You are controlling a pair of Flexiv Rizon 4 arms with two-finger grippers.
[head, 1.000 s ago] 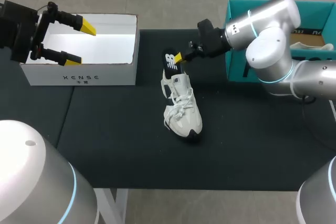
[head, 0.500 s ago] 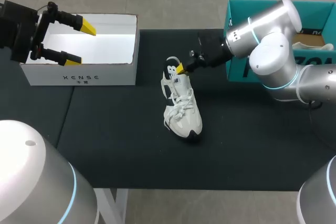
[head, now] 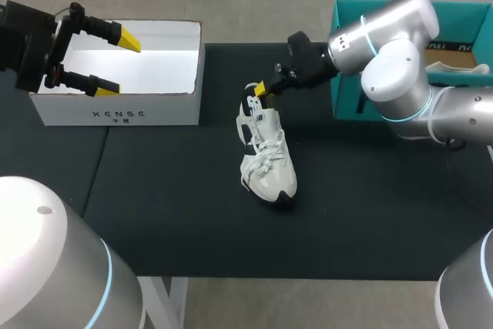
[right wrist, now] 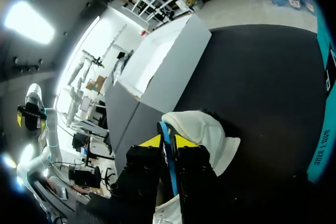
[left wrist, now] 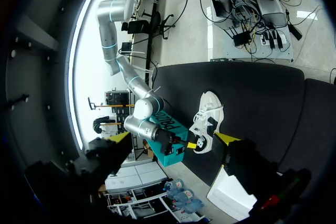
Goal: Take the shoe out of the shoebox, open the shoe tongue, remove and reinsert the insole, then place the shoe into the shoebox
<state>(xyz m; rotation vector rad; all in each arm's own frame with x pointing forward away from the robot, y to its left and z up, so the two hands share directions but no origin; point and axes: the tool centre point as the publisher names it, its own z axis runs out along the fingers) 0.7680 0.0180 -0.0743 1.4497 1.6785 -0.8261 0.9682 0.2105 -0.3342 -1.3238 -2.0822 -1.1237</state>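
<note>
Count: one shoe (head: pixel 266 158), one insole (head: pixel 251 99), two boxes, two arms.

The shoe is white and is sitting upright on its sole around the middle of the black worktop (head: pixel 169 206), outside both boxes. Its long axis is running from the far edge to the near edge, with the toe pointing at the near edge and angled slightly right, and the heel facing the far edge.

The insole is dark with a blue edge. It is sticking up out of the heel opening, with a pale logo showing on it.

The right gripper (head: pixel 262 88) is sitting just above the heel. The right wrist view shows both yellow tips pressing the insole from either side, so it is clamping the insole.

The left gripper (head: pixel 115 63) is hovering over the white box (head: pixel 115 109) at the far left corner of the worktop, with its fingers spread wide and nothing between them.

The teal shoebox (head: pixel 343 102) is standing at the far right edge, partly hidden behind the right arm.

Writing: the front wall of the white box is carrying dark lettering, and the side of the teal shoebox is carrying print too.
</note>
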